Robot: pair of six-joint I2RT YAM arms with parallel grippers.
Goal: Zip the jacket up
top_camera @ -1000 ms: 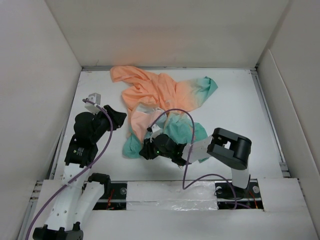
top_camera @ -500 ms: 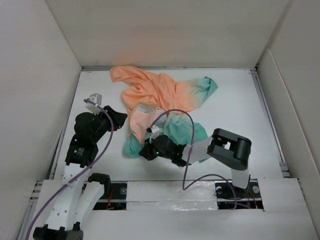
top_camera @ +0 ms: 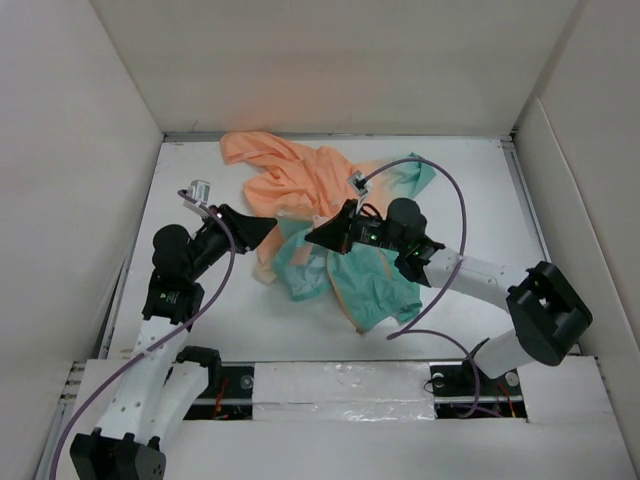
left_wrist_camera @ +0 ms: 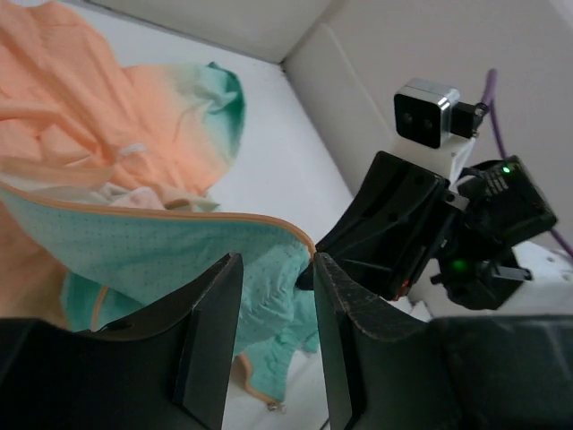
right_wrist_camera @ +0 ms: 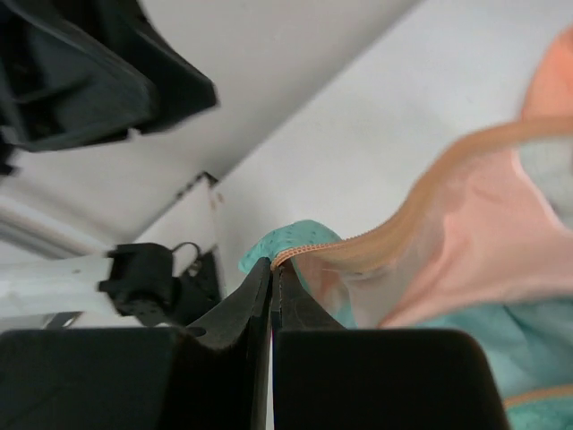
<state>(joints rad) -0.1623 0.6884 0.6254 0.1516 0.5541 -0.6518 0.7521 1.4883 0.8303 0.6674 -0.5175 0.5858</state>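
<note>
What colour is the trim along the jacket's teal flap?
Orange trim, clearest in the left wrist view.

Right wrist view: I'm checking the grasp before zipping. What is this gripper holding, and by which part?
The right gripper is shut on the jacket, pinching the end of its orange zipper edge, where the cloth is teal.

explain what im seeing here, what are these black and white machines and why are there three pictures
A left robot arm and a right robot arm are bolted at the near edge of a white table, each ending in a two-finger gripper. One picture looks down from above; the other two come from cameras on the wrists, showing each arm's own fingers. A crumpled peach-to-teal jacket lies on the table. The right gripper is shut on its orange-trimmed edge, holding a teal flap up. The left gripper is open near that flap, holding nothing.
</note>
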